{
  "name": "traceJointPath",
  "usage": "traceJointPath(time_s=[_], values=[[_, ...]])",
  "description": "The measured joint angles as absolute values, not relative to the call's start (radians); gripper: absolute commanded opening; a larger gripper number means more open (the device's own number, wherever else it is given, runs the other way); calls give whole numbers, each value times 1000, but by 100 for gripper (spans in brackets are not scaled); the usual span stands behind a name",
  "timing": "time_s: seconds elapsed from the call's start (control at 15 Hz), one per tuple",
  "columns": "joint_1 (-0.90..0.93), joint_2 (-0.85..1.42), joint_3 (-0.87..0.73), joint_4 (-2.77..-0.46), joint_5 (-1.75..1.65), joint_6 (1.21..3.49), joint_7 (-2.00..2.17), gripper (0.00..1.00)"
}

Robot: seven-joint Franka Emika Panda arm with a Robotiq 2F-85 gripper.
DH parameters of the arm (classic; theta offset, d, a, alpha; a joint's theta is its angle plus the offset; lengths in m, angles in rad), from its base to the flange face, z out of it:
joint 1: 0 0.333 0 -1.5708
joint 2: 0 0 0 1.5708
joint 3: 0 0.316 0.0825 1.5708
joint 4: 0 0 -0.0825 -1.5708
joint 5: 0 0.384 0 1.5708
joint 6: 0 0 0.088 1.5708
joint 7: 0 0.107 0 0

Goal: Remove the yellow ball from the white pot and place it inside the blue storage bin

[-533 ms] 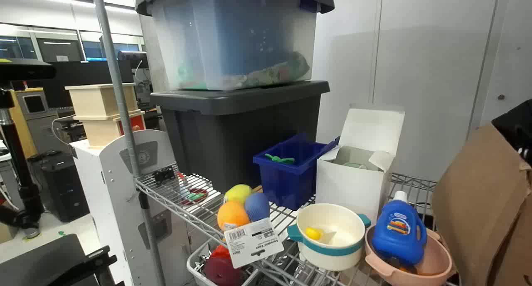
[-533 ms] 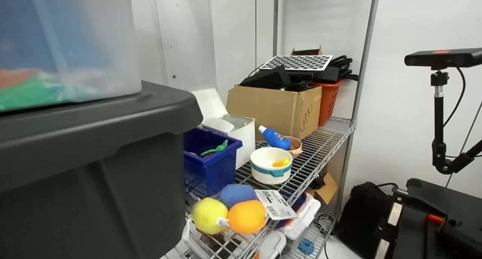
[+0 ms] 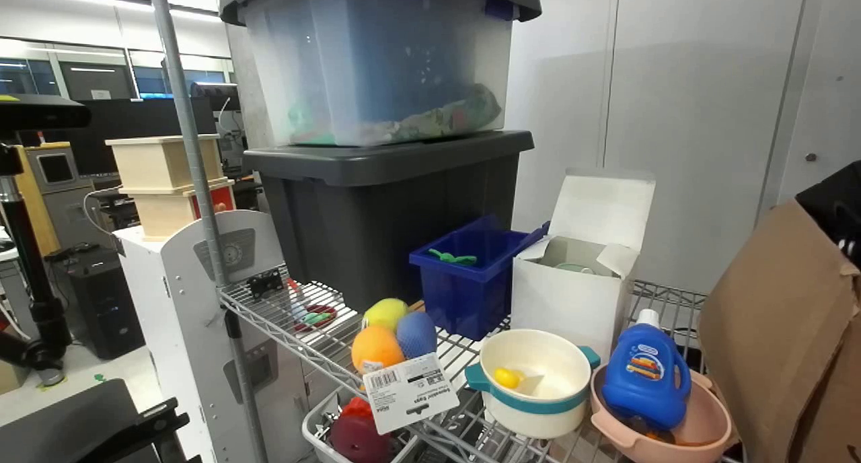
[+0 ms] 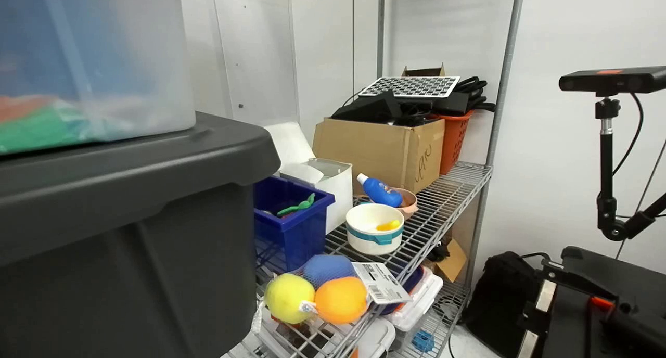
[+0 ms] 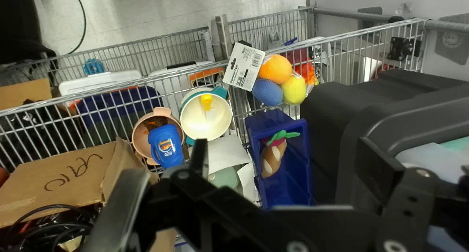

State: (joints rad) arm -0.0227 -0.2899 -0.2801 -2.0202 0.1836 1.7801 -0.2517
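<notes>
With your fingers [image 5: 379, 169] spread wide and empty, swing toward ten o'clock in the wrist view, where the yellow ball [image 5: 206, 102] sits at twelve o'clock inside the white pot [image 5: 218, 124], and descend steeply so neither catches its rim.

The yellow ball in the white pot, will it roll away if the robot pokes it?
The yellow ball looks rounded, so it might roll a bit. It seems longer than wide, so probably wobbly. The white pot has walls all around it that would likely stop it.
</notes>
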Motion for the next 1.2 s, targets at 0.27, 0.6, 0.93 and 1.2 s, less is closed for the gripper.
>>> traceJointPath(time_s=[0.27,0.6,0.93,1.2], values=[[-23,-290,-280,-2020,184,1780,-252,100],[-23,-290,-280,-2020,184,1780,-252,100],[-44,-290,-258,-2039,182,1780,-253,100],[-54,-290,-246,-2086,175,1789,-278,100]])
